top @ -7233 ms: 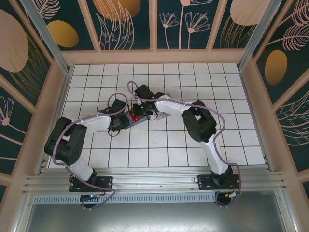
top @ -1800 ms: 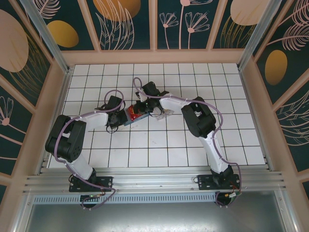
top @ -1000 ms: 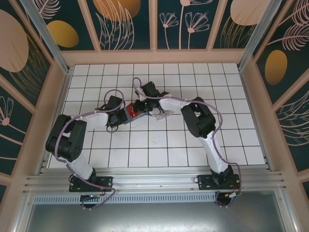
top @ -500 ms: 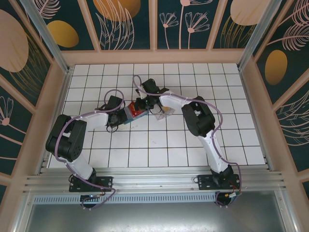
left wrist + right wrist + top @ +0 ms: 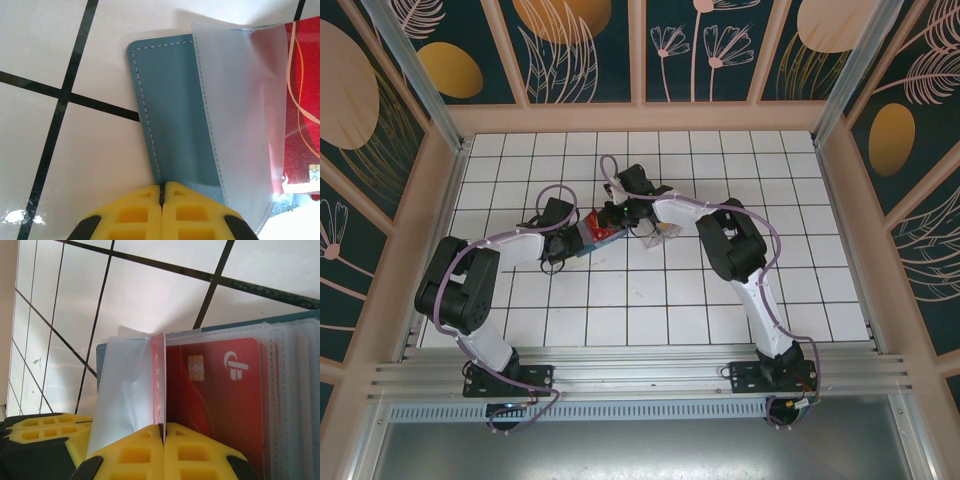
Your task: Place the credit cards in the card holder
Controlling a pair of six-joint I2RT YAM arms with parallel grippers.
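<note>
The teal card holder [image 5: 584,240] lies open on the white tiles, its clear sleeves fanned out. My left gripper [image 5: 162,184] is shut on the edge of its teal cover [image 5: 175,115], beside the stitching. My right gripper [image 5: 162,426] is shut on a red credit card [image 5: 159,375] that stands on edge against a lifted clear sleeve [image 5: 125,395]. A second red card [image 5: 220,390], with chip and white logo, lies flat inside a sleeve. In the top view both grippers, left [image 5: 568,238] and right [image 5: 612,215], meet over the holder.
A clear plastic tray [image 5: 661,231] sits just right of the holder, under the right forearm. Wooden walls [image 5: 640,118] ring the tiled floor. The left gripper's yellow fingers [image 5: 40,430] lie close beside the right gripper's.
The right wrist has shifted slightly toward the far side and right, with the red card still in its jaws. The left gripper and the holder have also shifted slightly toward the far side.
</note>
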